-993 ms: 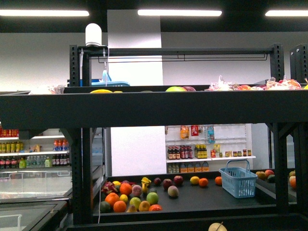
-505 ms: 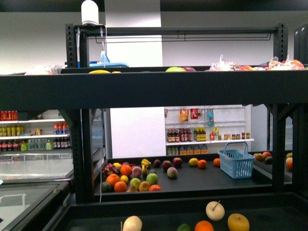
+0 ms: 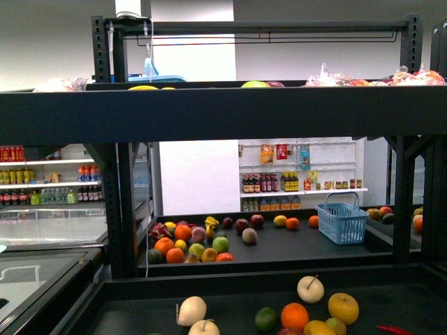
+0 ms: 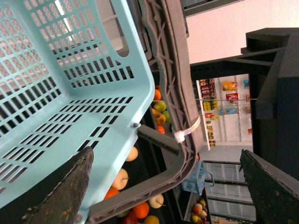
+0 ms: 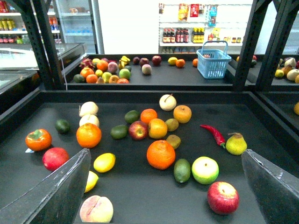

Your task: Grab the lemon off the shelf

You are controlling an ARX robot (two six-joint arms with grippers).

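Note:
The lemon (image 5: 104, 162) lies on the lower tray of the black shelf (image 5: 140, 96), near the front, between a red fruit and a large orange (image 5: 160, 154). A second small yellow fruit (image 5: 92, 181) lies just nearer, partly behind one finger. My right gripper (image 5: 163, 196) is open and empty, above the tray's front part, with the lemon ahead of one finger. My left gripper (image 4: 168, 191) is open, close to a light blue basket (image 4: 70, 93) with a grey handle (image 4: 180, 116). The front view shows the shelf (image 3: 223, 112) but neither gripper nor the lemon.
Around the lemon lie an orange (image 5: 88, 135), a lime (image 5: 182, 170), a green apple (image 5: 205, 170), a red apple (image 5: 223, 197), a peach (image 5: 96, 209) and a red chilli (image 5: 214, 134). A further tray holds fruit and a blue basket (image 3: 341, 222).
The front view has dropped: the shelf's upper levels have risen in the frame and the lower tray with its fruit has come into view at the bottom.

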